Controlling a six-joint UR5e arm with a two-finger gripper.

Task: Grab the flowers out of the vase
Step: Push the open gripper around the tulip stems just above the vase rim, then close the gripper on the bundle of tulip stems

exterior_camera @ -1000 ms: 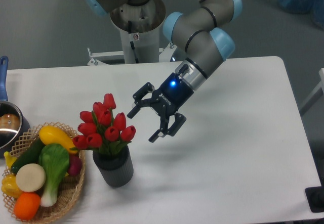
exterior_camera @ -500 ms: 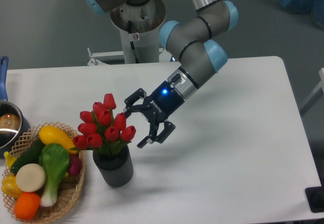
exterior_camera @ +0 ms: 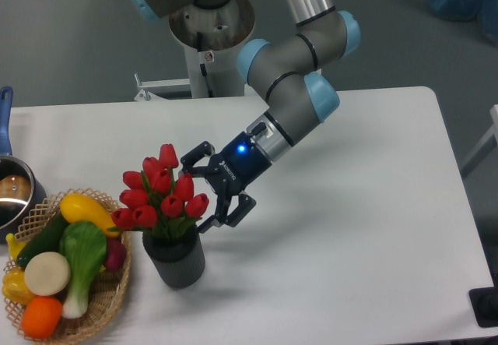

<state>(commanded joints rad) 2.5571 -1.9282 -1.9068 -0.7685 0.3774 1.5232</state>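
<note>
A: What is sitting nearest the camera?

B: At the lower left of the frame, a wicker basket is holding toy vegetables. Just to its right the vase, a dark ribbed cylinder, is standing upright on the white table. The flowers are standing in it, red buds spreading wider than its mouth.

A: Which way is the bunch pointing?

B: Its long axis is running close to vertical, stems down in the vase and buds up, with the heads fanning slightly toward the upper left. A lift would probably need to go mostly straight up.

A: And the gripper?

B: The gripper is hanging just right of the buds, left of frame centre, with its fingers spread apart and nothing between them. One finger is sitting above the right-hand tulips, the other lower, beside them. Whether either is touching a bud, I cannot tell.

A: What has just changed?

B: Over the last second the gripper has been travelling leftward across the table, from well apart to right beside the bunch. The flowers and vase have not moved. I am judging this as an approach still under way, with closing not yet started.

A: Anything farther back?

B: A metal pot with a blue handle is sitting at the left edge, and the arm's base is rising at the top.
</note>
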